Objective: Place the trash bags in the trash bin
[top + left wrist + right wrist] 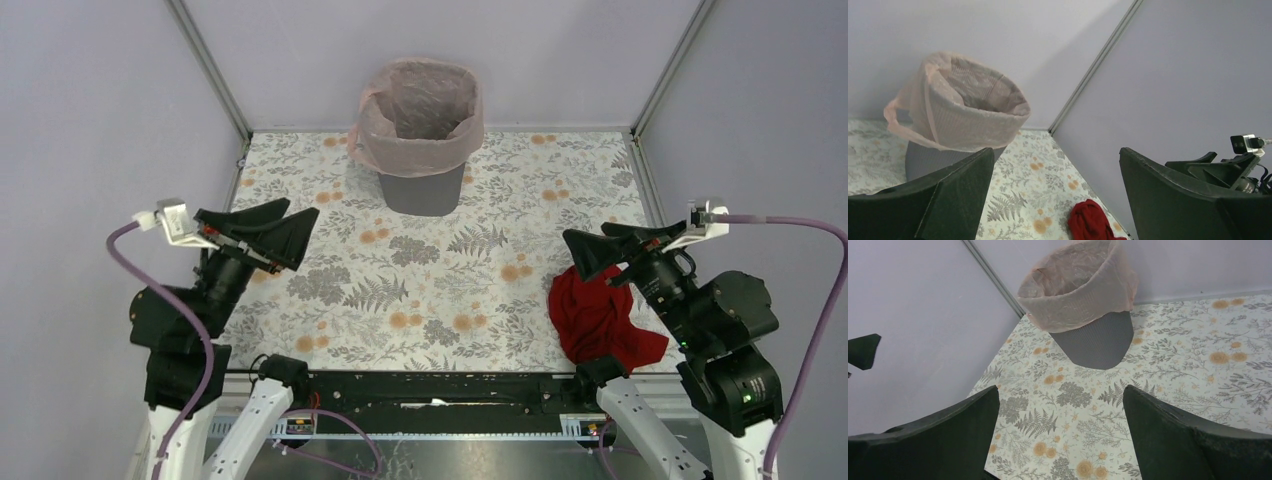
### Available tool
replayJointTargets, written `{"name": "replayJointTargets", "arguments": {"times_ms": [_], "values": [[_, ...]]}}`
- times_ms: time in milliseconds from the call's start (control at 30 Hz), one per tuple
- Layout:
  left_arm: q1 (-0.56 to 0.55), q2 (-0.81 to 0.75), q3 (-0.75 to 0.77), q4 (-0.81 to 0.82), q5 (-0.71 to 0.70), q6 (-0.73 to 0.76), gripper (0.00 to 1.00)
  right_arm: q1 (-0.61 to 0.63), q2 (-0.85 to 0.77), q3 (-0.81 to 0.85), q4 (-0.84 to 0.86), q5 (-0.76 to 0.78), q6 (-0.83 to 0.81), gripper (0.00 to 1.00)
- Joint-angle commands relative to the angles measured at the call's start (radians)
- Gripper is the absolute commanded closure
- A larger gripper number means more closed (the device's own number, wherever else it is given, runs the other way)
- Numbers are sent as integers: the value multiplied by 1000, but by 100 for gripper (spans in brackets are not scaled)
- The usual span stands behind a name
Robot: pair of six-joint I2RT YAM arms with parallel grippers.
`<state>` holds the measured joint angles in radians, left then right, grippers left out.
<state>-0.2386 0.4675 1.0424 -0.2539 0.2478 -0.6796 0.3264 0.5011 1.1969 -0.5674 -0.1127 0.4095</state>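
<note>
Your left gripper (pixel 1056 152) and right gripper (pixel 1060 390) gape empty, well apart from the dark grey mesh plastic bin (pixel 422 190) lined by the wrinkly pale-pink plastic bag (pixel 415 155).

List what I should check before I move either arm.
1. Pink bag folded over the bin rim: ok, it lines the opening, with one handle loop hanging outside.
2. Bin upright: ok.
3. Left tool open and empty: ok.
4. Right tool open and empty: ok.
5. Red cloth clear of the right arm: cannot tell; in the top view it lies partly under that arm.
6. Bag pushed down to the bin's bottom: cannot tell.
</note>
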Motion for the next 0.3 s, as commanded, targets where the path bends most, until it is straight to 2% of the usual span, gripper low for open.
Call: {"name": "replayJointTargets", "arguments": {"times_ms": [0,267], "values": [[1,-55,24,6,-21,51,1,2,-5,51,-58,32,-59,0],[1,-10,66,-19,-20,65,1,2,-28,-20,31,33,-48,0]]}}
